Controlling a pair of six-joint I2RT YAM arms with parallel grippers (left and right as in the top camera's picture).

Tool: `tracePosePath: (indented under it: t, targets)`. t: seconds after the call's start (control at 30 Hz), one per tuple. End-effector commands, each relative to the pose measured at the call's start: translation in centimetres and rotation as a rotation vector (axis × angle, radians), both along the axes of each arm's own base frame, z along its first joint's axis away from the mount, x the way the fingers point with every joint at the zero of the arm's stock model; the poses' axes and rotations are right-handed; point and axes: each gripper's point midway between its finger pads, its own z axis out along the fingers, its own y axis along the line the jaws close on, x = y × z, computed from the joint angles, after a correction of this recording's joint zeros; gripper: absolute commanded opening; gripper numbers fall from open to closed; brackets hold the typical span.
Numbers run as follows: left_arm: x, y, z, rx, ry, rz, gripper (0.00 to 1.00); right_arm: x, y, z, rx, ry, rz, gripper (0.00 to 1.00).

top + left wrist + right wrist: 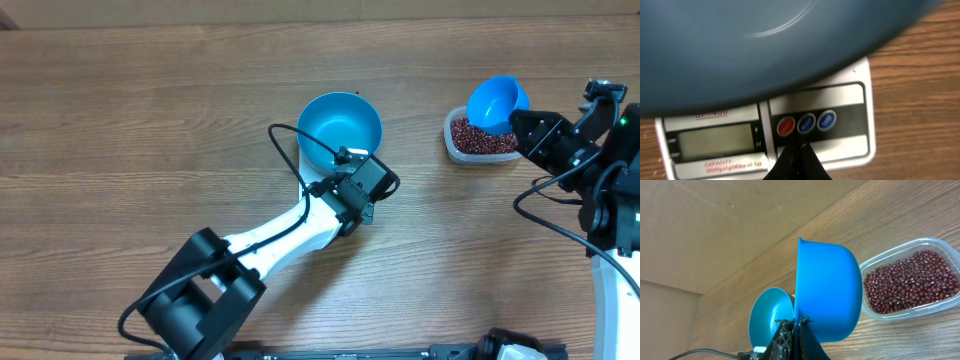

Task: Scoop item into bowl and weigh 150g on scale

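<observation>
1. The left jaws, at the bottom edge of the left wrist view, are pressed together with nothing between them. Their dark tips meet just over the front panel of the scale (820, 97), right below its row of three round buttons (806, 123).
2. Left of the buttons is the grey display (715, 141); any reading on it is too blurred to tell.
3. The bowl (740, 45) fills the top of that view, standing on the scale; in the overhead view it sits at the centre of the frame.
4. The right jaws, at the bottom of the right wrist view, pinch the rim of a small blue scoop (827, 295).
5. In the overhead view the scoop hangs with its open side up, over the upper part of a clear tub (452, 140) at the upper right.
6. The beans (912, 282) lie in the tub, which rests on the wooden surface (150, 120), well apart from the bowl.
</observation>
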Motion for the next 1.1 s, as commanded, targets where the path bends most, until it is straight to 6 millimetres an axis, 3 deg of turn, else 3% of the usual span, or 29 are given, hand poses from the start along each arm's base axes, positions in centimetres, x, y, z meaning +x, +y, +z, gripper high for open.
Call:
tracePosePath:
  t: [0.0,0.47,1.07]
  targets:
    - [1.1,0.2,-0.4,0.000,-0.020,0.030,0.04,0.2,-0.2,1.8,-0.028,-0.045,-0.008,0.04]
    - [1.7,0.1,-1.8,0.011,-0.021,0.034,0.04,0.2,-0.2,1.7,-0.028,-0.045,-0.008,0.04]
    - [2.4,0.5,-1.7,0.009,-0.037,0.053,0.04,0.2,-0.2,1.7,-0.030,-0.042,-0.008,0.04]
